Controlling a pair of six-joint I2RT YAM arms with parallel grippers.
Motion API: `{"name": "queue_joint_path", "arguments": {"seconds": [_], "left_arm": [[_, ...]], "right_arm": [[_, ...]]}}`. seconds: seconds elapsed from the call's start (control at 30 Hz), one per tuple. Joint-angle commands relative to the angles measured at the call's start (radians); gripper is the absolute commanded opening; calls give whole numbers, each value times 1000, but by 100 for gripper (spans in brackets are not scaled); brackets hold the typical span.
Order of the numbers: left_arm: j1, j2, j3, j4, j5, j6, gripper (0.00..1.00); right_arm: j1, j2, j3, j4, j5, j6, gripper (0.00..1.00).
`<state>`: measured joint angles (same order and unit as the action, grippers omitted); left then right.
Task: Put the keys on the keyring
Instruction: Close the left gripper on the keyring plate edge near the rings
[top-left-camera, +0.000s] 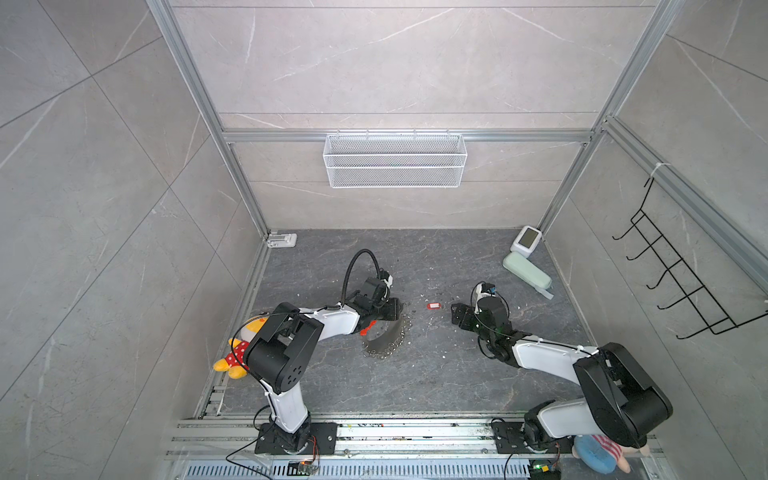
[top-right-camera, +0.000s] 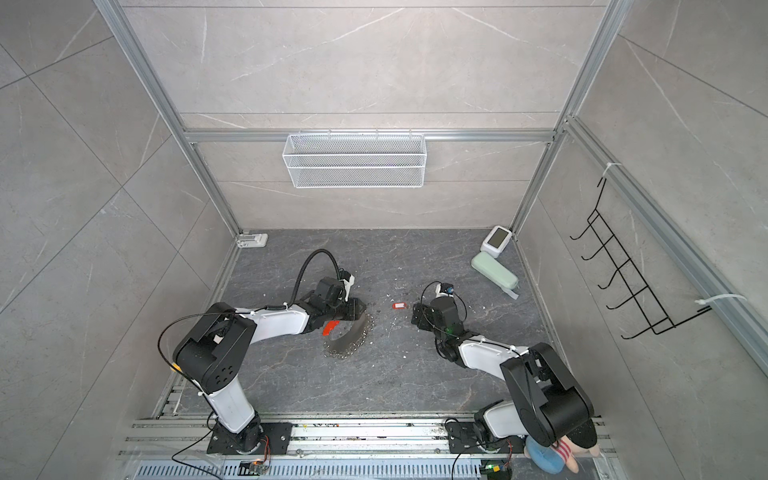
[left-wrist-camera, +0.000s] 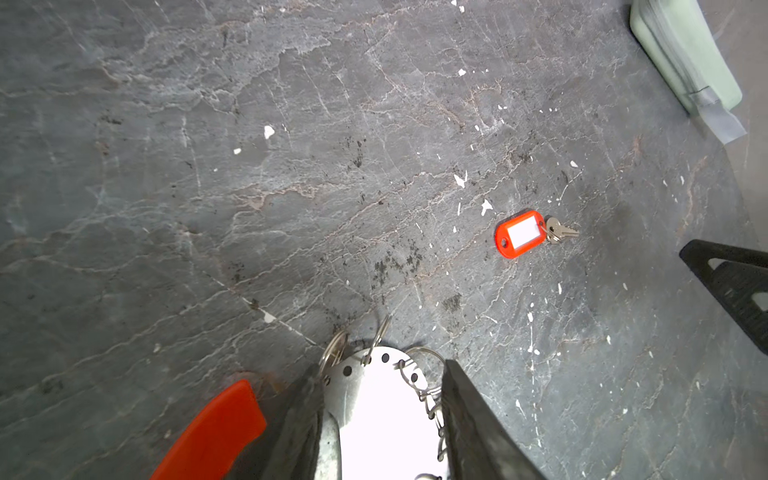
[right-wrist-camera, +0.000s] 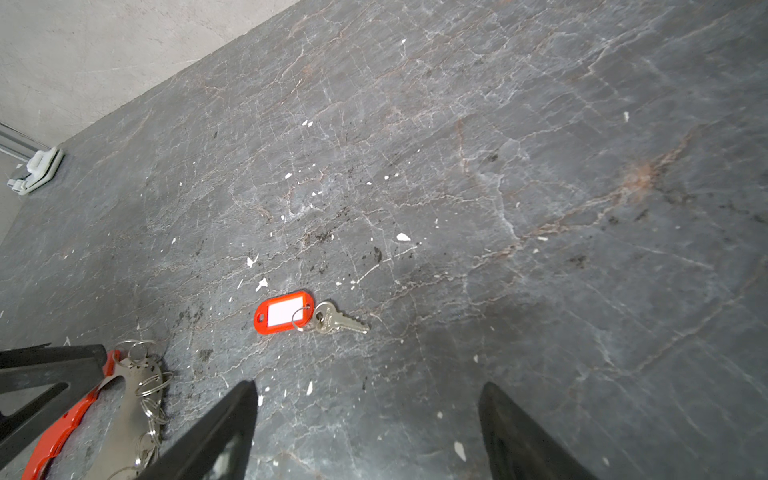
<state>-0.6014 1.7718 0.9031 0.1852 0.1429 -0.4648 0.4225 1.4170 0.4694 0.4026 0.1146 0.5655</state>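
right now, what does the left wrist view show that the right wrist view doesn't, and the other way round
Only the left wrist view: the pale green case, and both fingers of the left claw pinching the keyring band.
Only the right wrist view: the white clip by the wall, and both fingers of the right claw, spread with nothing between.
Both: the keys lying on the dark table, apart from the keyring and its red strip.

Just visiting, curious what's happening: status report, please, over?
Left hand shut on large grey metal hoop keyring. Right hand open, empty. Small red plastic tag with silver key loose on dark stone table between hands. Nothing blocking.
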Motion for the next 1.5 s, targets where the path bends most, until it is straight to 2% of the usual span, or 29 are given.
{"name": "queue_joint_path", "arguments": {"seconds": [0.0, 0.2, 0.4, 1.47], "left_arm": [[3, -5, 37, 15, 27, -36, 48], [-15, 7, 35, 30, 14, -44, 48], [-75, 9, 31, 69, -91, 55, 46], [-75, 66, 69, 75, -169, 35, 50]], "right_arm": [[6, -1, 16, 13, -3, 10, 85], [6, -1, 15, 13, -4, 10, 85], [6, 0, 18, 13, -5, 7, 84], [7, -9, 13, 24, -23, -1, 84]]}}
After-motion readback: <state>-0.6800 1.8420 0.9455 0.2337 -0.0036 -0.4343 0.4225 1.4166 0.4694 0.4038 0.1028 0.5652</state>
